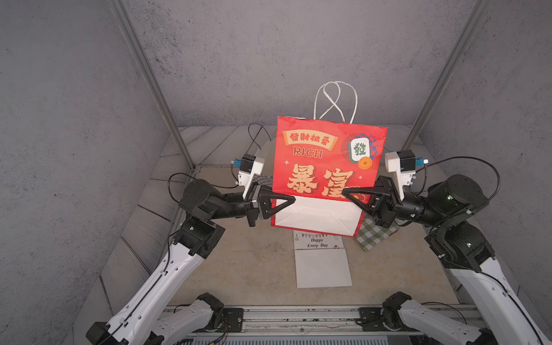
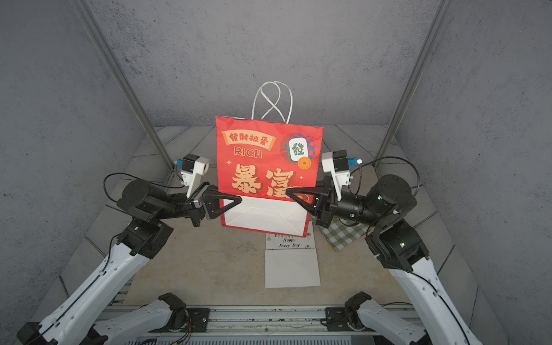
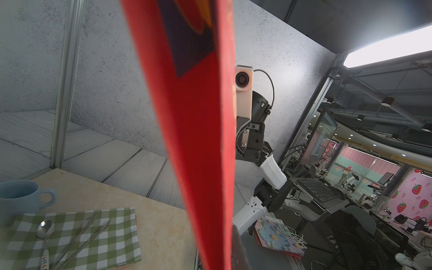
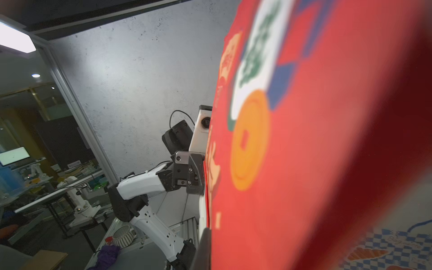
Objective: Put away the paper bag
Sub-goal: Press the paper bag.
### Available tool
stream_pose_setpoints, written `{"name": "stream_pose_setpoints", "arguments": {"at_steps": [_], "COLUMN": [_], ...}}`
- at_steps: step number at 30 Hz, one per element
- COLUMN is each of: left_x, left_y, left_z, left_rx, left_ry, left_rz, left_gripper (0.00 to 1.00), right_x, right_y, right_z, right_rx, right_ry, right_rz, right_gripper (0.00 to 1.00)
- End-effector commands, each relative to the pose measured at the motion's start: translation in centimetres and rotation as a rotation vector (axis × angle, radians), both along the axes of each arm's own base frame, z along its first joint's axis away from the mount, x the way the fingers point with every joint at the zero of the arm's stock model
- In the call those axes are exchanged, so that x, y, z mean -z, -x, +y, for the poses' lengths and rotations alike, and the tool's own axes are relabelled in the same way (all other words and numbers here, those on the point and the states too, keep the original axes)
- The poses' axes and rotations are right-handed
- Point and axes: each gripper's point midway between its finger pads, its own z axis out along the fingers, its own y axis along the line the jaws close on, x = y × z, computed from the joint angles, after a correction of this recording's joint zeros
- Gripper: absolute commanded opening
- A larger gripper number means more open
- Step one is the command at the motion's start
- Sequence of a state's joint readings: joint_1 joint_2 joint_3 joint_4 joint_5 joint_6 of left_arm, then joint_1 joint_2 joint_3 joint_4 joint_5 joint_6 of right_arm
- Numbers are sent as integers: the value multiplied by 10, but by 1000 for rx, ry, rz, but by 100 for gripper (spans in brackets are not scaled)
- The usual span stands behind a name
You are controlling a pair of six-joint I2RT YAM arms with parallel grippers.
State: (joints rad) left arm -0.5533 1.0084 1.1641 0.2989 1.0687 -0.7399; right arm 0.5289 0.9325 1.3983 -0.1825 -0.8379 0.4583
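Note:
The paper bag (image 1: 328, 155) (image 2: 268, 155) is red with gold characters and "RICH" printed on it. It is flattened and stands upright over the middle of the table, its white folded bottom facing the camera and its white rope handles (image 1: 336, 101) sticking up. My left gripper (image 1: 291, 198) (image 2: 239, 198) is shut on the bag's lower left edge. My right gripper (image 1: 346, 192) (image 2: 288, 192) is shut on its lower right part. The left wrist view shows the bag (image 3: 198, 140) edge-on, running into the left gripper (image 3: 224, 261). The bag (image 4: 304, 163) fills the right wrist view at the right gripper (image 4: 210, 252).
A white "Happy Every Day" bag (image 1: 322, 265) lies flat in front of the red one. A green checked cloth (image 1: 373, 236) (image 3: 70, 238) lies under the right arm, with a spoon (image 3: 44, 230) on it and a blue mug (image 3: 18, 198) beside it. Grey walls and metal posts close in the table.

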Motion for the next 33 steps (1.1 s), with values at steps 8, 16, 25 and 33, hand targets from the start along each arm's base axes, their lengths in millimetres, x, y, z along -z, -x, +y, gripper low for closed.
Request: {"name": "stream_pose_setpoints", "arguments": {"at_steps": [8, 16, 25, 33], "left_x": [0, 0, 2, 3], "left_y": [16, 19, 19, 20], "left_z": [4, 5, 5, 5], "left_rx": [26, 32, 31, 32], "left_ry": [-12, -13, -15, -16], "left_rz": [-45, -45, -44, -41], "left_gripper": [0, 0, 0, 0], "right_x": [-35, -42, -59, -77], "right_y": [6, 6, 8, 12], "right_z": [-11, -15, -21, -27], "right_rx": [64, 102, 146, 179], "right_ry": [-44, -19, -5, -25], "right_rz": [-132, -168, -236, -311], "right_gripper": [15, 25, 19, 3]}}
